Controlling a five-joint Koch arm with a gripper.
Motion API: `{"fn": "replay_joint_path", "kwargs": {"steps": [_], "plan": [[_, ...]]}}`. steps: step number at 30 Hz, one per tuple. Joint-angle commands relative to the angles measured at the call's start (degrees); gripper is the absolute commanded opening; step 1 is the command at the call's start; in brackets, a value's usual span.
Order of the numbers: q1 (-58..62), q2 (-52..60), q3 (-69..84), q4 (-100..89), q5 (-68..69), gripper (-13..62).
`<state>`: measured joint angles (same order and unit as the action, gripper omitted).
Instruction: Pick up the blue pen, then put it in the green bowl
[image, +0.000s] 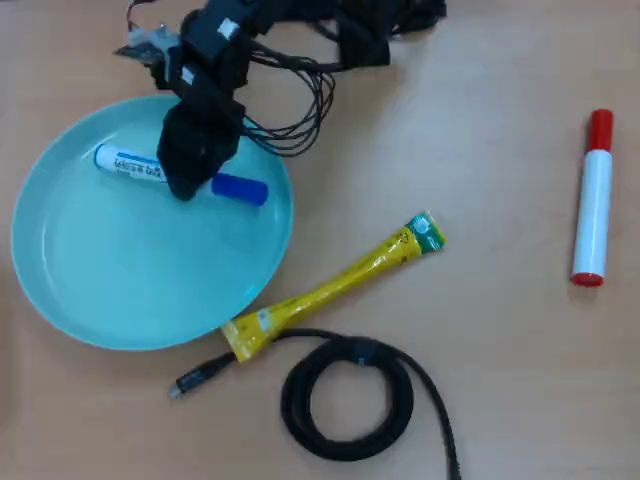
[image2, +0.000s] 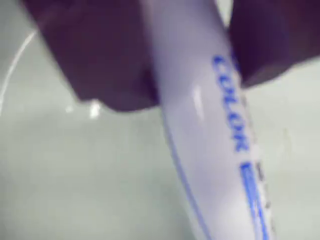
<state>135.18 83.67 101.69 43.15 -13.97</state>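
It looks like a desk in an office or hobby corner rather than a kitchen or workshop. The bench (image: 500, 90) is smooth, light-brown wood laminate. On it lie office things: a red-capped marker (image: 593, 200) and a coiled black cable (image: 345, 395) with a plug.

White blue pen (image: 135, 164) with blue cap and lettering, pale turquoise green bowl (image: 120, 290)

Light brown wooden table (image: 500, 90): pale turquoise-green plastic bowl (image: 90, 290), yellow green-ended tube (image: 335, 285), red-capped white marker (image: 593, 200), coiled black cable (image: 345, 395).
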Motion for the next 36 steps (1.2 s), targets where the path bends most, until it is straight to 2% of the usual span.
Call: {"fn": "replay_joint_path", "kwargs": {"steps": [1, 8, 11, 19, 28, 36], "plan": [[1.0, 0.7, -1.3, -3.8, -0.5, 21.4], [1.0, 0.8, -1.0, -3.5, -0.4, 49.2], [0.9, 1.0, -0.4, -3.4, -0.3, 57.0], [-4.5, 1.9, 3.4, -2.5, 0.2, 57.7], [-25.2, 15.9, 6.6, -2.4, 0.7, 57.8], [-29.8, 27.0, 17.4, -2.8, 4.4, 57.8]]}}
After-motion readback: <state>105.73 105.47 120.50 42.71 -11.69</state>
